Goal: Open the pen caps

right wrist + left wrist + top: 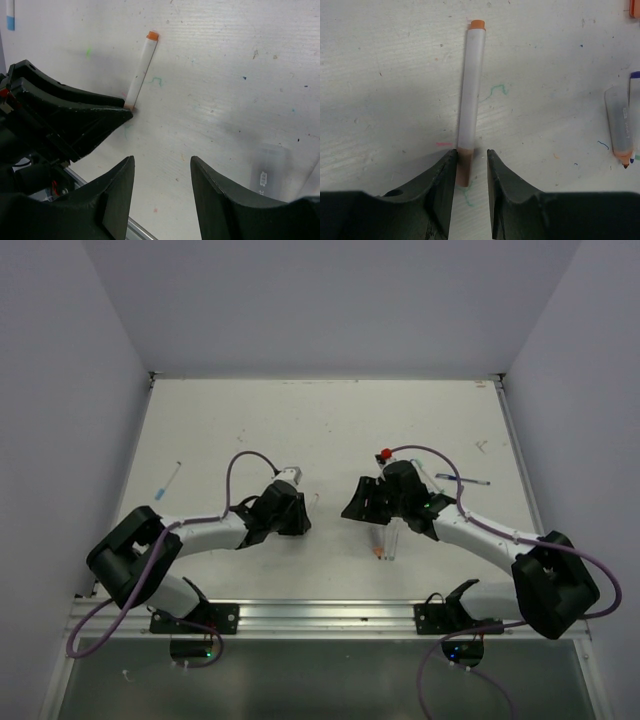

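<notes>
Orange pen cap (463, 167) between left gripper (471, 156) fingers, touching one, gap beside other, not pinched, right gripper (161, 162) fingers spread, empty, cap's near end shadowed

The desk (330, 420) I work on is white, scuffed and flecked with ink scribbles in green, pink and blue. A white pen (471, 85) lies flat near its middle, orange cap (463, 167) at the near end. To its right lie two clear barrels (619, 122) side by side, one with a bare orange tip. Far left lies a blue-banded pen (170, 476), and far right a thin dark pen (462, 479).
</notes>
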Motion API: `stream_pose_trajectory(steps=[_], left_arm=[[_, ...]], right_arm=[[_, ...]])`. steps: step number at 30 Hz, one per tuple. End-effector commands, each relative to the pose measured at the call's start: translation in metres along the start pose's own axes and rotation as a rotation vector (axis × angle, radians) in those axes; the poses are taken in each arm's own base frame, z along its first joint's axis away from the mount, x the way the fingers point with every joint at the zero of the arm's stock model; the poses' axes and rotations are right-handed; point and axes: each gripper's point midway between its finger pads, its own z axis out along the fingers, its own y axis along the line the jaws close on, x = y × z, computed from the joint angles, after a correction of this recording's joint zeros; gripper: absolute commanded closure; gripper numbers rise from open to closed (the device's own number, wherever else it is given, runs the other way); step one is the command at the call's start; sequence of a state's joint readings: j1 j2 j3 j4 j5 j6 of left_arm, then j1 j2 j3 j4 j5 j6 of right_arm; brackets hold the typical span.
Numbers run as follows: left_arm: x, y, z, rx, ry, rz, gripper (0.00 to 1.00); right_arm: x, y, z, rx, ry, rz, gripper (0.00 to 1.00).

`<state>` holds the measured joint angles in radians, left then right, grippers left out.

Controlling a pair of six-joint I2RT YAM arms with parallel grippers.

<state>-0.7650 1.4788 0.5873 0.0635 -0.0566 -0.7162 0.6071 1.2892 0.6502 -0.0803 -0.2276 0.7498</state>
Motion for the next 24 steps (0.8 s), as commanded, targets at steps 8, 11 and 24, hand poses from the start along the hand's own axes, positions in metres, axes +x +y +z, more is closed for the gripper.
stream_pose_trajectory(steps=[8, 11, 24], left_arm=[[0.058, 0.057, -0.003, -0.265, 0.144, 0.065, 0.71], [0.068, 0.058, -0.001, -0.283, 0.153, 0.074, 0.71], [0.09, 0.061, 0.001, -0.32, 0.177, 0.102, 0.65]], right_arm=[[-0.008, -0.003, 0.0, -0.011, -0.039, -0.01, 0.47], [-0.011, -0.004, -0.001, -0.002, -0.05, -0.015, 0.47], [-0.01, -0.007, 0.0, 0.013, -0.047, -0.024, 0.47]])
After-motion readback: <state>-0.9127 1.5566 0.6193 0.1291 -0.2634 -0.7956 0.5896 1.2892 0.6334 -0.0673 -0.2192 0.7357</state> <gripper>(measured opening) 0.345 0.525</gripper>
